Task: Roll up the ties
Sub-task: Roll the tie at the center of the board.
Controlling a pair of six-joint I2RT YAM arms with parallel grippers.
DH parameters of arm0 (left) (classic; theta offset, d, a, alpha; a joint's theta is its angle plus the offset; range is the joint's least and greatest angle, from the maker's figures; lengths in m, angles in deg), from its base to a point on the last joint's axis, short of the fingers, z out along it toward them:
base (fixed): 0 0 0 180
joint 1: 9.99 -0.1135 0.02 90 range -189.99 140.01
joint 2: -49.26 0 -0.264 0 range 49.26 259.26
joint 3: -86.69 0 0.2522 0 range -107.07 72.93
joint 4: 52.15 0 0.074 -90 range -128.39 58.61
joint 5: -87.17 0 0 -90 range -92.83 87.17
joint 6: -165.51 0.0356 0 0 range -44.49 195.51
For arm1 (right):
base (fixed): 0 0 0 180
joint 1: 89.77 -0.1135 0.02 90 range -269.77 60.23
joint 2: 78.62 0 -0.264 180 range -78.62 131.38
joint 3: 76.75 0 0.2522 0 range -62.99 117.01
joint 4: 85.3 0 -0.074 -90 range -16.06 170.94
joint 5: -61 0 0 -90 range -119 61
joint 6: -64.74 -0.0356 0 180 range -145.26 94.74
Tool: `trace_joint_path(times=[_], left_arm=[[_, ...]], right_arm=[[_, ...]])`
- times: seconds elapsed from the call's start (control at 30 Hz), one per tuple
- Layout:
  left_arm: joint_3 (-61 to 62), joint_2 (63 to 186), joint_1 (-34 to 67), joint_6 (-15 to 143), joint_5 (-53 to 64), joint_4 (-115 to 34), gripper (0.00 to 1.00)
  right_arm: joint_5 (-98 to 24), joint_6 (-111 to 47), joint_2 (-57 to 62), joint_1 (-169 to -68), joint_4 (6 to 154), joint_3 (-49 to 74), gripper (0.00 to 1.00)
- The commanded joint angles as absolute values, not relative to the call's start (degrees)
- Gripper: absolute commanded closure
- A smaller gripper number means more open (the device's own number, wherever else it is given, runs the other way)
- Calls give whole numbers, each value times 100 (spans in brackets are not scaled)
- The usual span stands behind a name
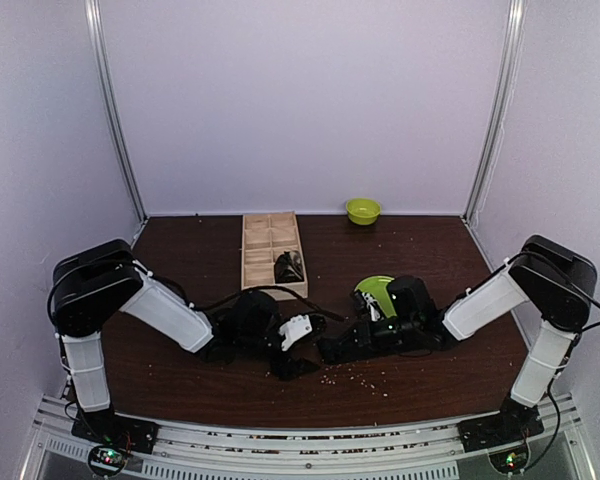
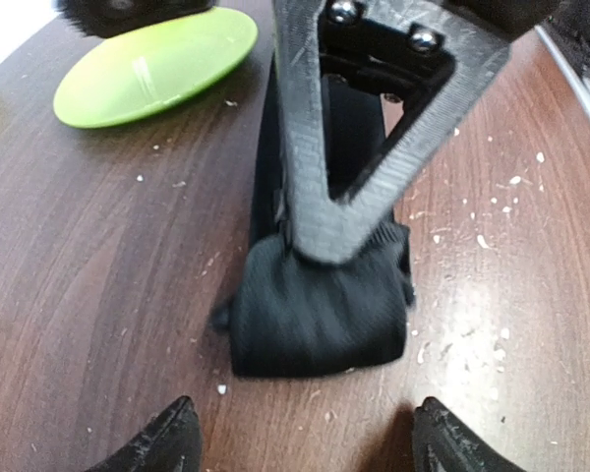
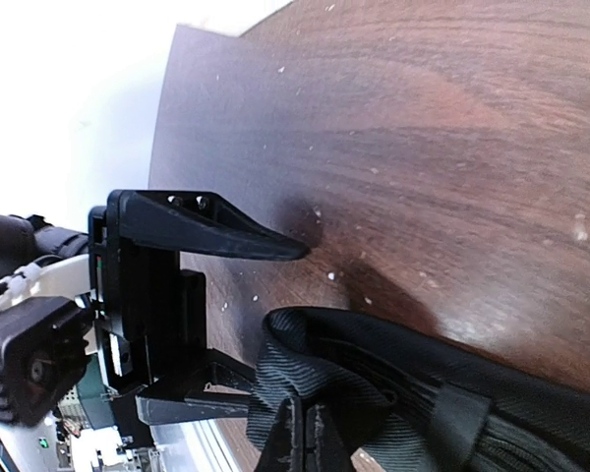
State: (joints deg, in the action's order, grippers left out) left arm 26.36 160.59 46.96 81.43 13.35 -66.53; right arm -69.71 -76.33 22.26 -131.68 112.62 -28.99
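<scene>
Black soft-fabric necktie [image 2: 320, 320] lies mid-surface, its left end wound into a fat roll and its flat tail running right toward the lime-green round plate [image 2: 157, 64]. The right gripper [image 2: 326, 241] has its jaws together, seemingly pinching the roll's top fold. The left gripper [image 2: 310, 438] has its jaws apart and empty, just left of the roll. To roll well, hold that pinch firm, bracket the roll's sides, and turn it squarely along the tail.

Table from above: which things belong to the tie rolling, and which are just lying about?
Job: black tie, half rolled; right pincer gripping it; left pincer, open; probably wooden box holding a dark bundle.
Lying about: green bowl, green dish, crumbs.
</scene>
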Motion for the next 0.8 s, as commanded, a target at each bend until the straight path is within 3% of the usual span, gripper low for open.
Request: trace_joint_path(times=[0.0, 0.67, 0.77], left_arm=[[2931, 16183, 4690, 7596, 1352, -8261, 22], [2242, 17469, 5056, 6740, 1123, -9404, 20], [2130, 17606, 5074, 6755, 1163, -9388, 23]], right_arm=[[-6947, -7898, 2296, -13037, 11456, -3258, 100], [-6718, -7599, 2178, -12844, 11217, -3626, 100], [-6684, -7592, 2199, -12844, 11205, -3635, 100]])
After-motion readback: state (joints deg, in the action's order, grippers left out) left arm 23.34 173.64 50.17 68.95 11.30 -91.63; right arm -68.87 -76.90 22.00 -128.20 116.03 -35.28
